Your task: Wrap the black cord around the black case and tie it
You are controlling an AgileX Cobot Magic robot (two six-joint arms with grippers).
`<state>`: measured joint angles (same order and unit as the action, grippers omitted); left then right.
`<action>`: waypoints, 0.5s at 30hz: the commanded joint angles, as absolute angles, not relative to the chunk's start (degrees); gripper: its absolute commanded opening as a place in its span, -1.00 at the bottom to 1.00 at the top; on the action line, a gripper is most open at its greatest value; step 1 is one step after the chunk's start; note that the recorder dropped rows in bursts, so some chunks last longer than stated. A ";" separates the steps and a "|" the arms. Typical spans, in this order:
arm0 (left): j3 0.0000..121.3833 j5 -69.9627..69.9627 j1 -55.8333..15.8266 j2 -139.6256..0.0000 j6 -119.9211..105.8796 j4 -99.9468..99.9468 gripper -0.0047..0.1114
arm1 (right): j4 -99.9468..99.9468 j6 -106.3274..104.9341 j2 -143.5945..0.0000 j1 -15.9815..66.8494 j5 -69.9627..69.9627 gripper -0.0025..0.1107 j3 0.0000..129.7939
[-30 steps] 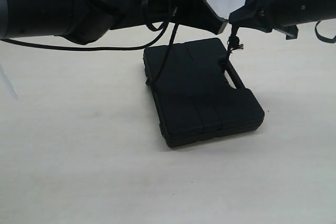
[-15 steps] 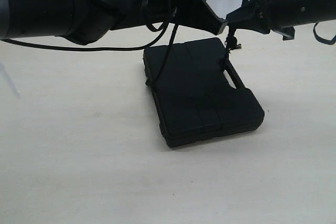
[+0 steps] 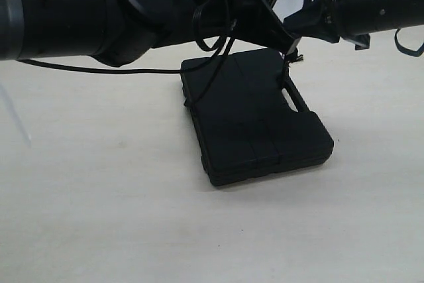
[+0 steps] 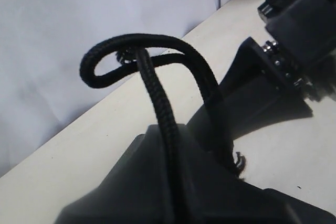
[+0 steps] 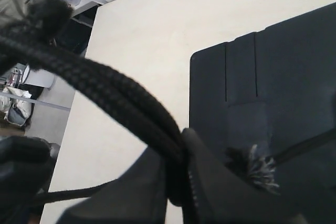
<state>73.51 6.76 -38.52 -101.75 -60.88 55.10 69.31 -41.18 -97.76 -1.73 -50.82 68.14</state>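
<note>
Lying closed, black case point(image 3: 255, 120), black cord point(image 4: 157, 98) held up above it

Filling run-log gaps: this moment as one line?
left gripper: shut on black cord | right gripper: shut on black cord | black case: flat on table | strands: rise from both case sides

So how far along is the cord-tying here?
Done, apparently: the black cord runs down to both sides of the black case, so it seems wrapped; underneath is hidden. In hand: the left gripper and right gripper are both shut on the cord above the case, with a crossed loop in it. Left: pulling a knot tight; none shows yet.
</note>
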 commanded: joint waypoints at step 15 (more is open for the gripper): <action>73.42 12.52 -38.60 -104.46 -60.11 54.71 -0.92 | 68.79 -45.85 -97.15 -1.88 -54.61 -0.88 68.25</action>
<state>73.51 10.67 -38.60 -104.36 -60.54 54.73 69.40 -44.56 -97.76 -1.73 -52.75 68.14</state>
